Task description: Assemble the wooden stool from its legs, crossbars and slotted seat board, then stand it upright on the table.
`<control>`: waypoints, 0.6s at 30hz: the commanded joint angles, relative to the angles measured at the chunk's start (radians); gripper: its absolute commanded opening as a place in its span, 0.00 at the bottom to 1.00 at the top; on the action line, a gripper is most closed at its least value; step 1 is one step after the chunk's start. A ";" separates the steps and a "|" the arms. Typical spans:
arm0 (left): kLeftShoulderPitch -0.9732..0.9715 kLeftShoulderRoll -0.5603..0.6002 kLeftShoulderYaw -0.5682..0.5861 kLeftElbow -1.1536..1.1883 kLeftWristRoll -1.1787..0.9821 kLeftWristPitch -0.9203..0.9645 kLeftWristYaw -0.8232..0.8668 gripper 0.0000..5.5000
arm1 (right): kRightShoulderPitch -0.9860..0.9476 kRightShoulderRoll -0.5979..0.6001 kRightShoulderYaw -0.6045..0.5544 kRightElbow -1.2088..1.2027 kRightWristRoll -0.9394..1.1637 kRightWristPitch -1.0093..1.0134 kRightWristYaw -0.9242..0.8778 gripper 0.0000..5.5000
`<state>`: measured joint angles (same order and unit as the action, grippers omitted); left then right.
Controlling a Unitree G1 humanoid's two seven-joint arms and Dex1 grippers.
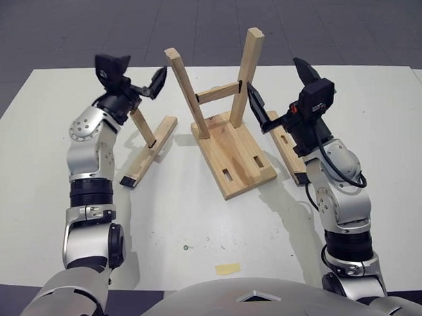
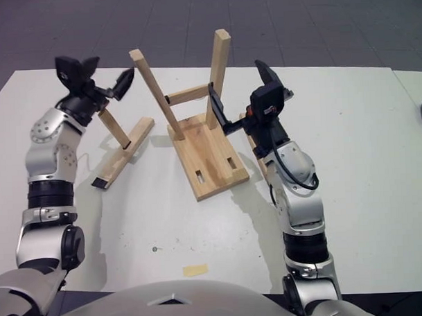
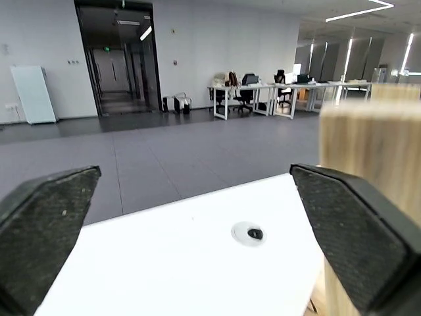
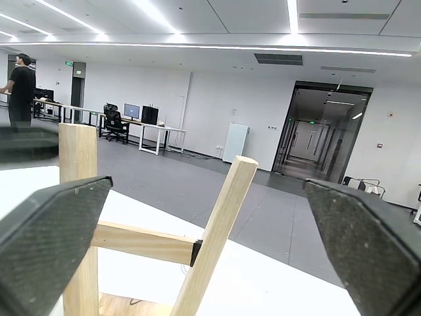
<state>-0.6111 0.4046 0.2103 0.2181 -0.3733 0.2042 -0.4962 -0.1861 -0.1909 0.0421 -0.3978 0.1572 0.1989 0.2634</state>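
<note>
White table (image 1: 376, 124) (grey floor (image 1: 54, 32) behind) holds seat board (image 1: 236, 156); left gripper (image 1: 139, 73), right gripper (image 1: 278, 86) both gape.

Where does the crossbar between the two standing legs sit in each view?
Left eye view: crossbar upper centre, between the legs.
Right eye view: left of centre, upper half.
Right wrist view: framed by the right gripper.
Left wrist view: wood piece, cannot tell which.
Shared landmark: the legs.

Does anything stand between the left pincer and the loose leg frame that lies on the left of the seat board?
Nothing visible does. The left pincer is open and close by the top of the loose leg frame's raised leg, and nothing lies between them.
</note>
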 commanded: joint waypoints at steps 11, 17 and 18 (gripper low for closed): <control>0.511 0.288 0.066 -0.264 -0.163 0.537 -0.184 0.98 | 0.119 0.034 0.015 -0.074 -0.030 -0.008 -0.058 0.98; 0.492 0.247 -0.142 -0.179 -0.013 0.471 -0.170 0.98 | 0.095 0.032 0.029 -0.048 -0.047 -0.026 -0.051 0.98; 0.483 0.249 -0.173 -0.156 0.020 0.458 -0.166 0.98 | 0.095 0.031 0.025 -0.047 -0.046 -0.028 -0.051 0.98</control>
<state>-0.1148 0.6460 0.1132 0.0098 -0.4291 0.6941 -0.6679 -0.0757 -0.1581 0.0723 -0.4529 0.1117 0.1789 0.2092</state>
